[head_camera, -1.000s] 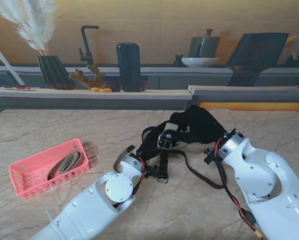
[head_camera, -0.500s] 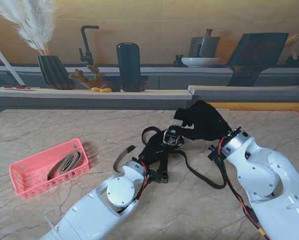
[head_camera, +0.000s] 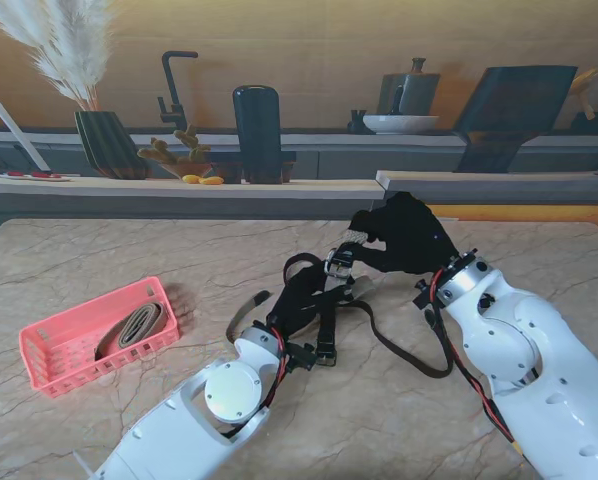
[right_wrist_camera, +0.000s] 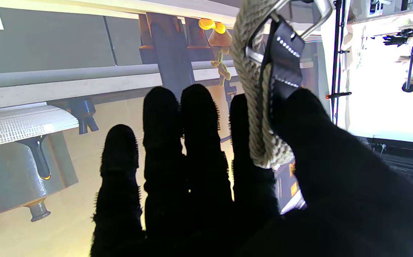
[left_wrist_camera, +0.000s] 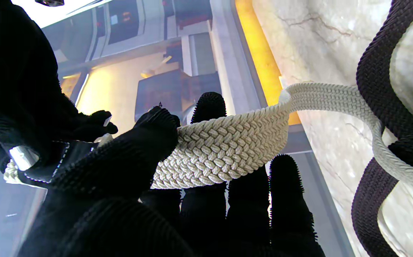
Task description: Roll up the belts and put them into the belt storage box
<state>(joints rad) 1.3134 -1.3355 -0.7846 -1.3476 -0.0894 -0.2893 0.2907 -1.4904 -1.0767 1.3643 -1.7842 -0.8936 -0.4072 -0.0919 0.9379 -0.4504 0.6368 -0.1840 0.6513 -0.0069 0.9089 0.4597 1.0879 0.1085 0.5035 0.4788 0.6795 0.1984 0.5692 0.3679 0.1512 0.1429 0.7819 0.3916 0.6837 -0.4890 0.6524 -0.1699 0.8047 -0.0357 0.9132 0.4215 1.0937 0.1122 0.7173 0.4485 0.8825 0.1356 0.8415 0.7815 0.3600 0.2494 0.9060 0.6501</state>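
A white braided belt (left_wrist_camera: 224,150) with a silver buckle (head_camera: 341,264) is stretched between both black-gloved hands above the table. My left hand (head_camera: 301,297) pinches its strap between thumb and fingers (left_wrist_camera: 206,107). My right hand (head_camera: 404,235), farther from me, grips the buckle end (right_wrist_camera: 260,92) between thumb and forefinger. Dark belts (head_camera: 409,358) lie tangled on the marble under and between the hands, and a black braided one (left_wrist_camera: 381,71) curls beside the white strap. The pink belt storage box (head_camera: 49,350) sits at the left with one rolled tan belt (head_camera: 131,327) inside.
Behind the marble table (head_camera: 99,260) runs a counter with a ribbed vase of pampas grass (head_camera: 104,140), a small plant (head_camera: 179,155), a dark cylinder (head_camera: 256,130) and a tap (head_camera: 171,90). An orange strip (head_camera: 499,212) edges the far right side.
My right hand has shifted slightly with the buckle end. My left arm has drawn back slightly, pulling the white belt taut.
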